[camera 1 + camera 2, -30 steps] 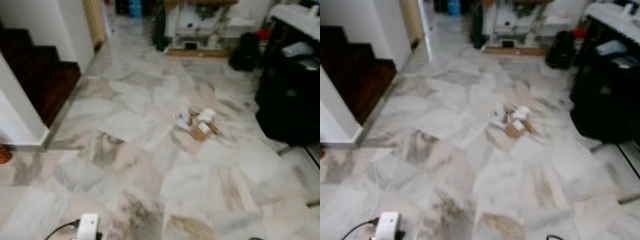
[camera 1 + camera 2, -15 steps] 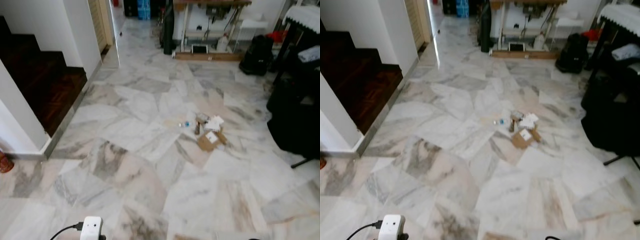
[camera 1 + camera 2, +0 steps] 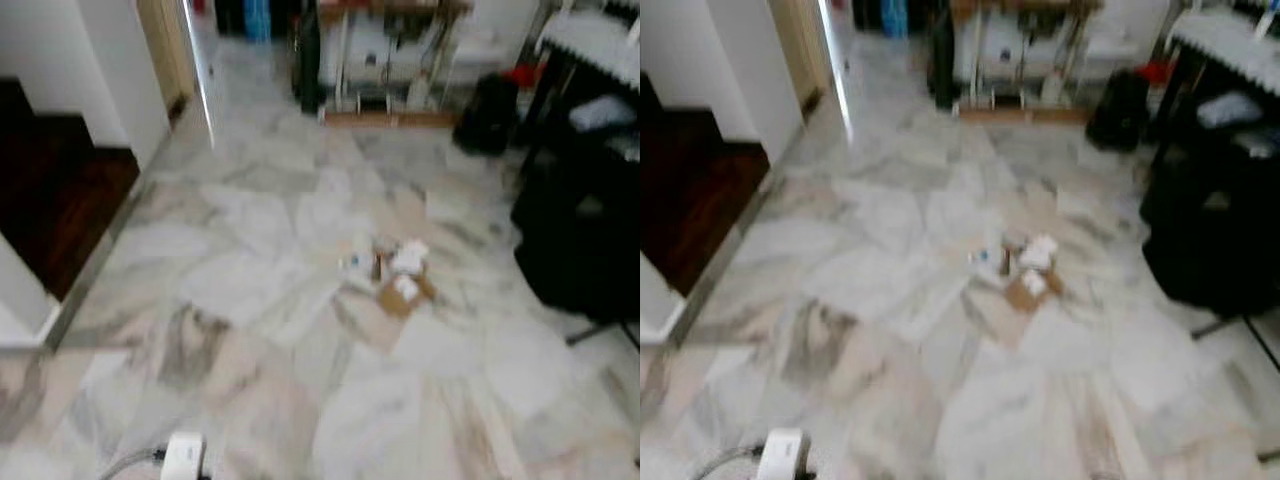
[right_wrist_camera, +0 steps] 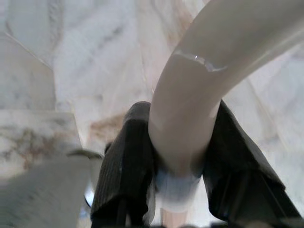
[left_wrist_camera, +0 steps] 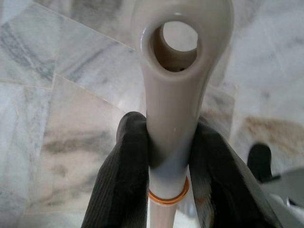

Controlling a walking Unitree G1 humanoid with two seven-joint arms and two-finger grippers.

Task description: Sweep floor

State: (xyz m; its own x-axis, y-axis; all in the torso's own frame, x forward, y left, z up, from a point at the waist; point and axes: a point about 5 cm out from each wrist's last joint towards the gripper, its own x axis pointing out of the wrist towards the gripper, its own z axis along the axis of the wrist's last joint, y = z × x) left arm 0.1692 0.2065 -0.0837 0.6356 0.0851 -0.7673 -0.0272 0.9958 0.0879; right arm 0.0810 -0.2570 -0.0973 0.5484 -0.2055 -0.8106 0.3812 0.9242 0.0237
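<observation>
A small pile of litter (image 3: 395, 272), made of white paper scraps and brown cardboard bits, lies on the marble floor (image 3: 250, 330) a few steps ahead, slightly right of centre. In the left wrist view my left gripper (image 5: 168, 137) is shut on a cream handle (image 5: 173, 71) with a round hole at its end and an orange ring lower down. In the right wrist view my right gripper (image 4: 178, 128) is shut on a thick curved cream handle (image 4: 213, 61). Marble tiles show beneath both.
Dark wooden stairs (image 3: 50, 200) and a white wall corner (image 3: 110, 70) stand at the left. Black furniture (image 3: 580, 230) bounds the right. A black bag (image 3: 487, 112) and a table (image 3: 385, 50) sit at the far end. A white block with a cable (image 3: 183, 455) shows at the bottom edge.
The whole picture has shifted and blurred as the camera moved. The litter pile keeps its place on the floor.
</observation>
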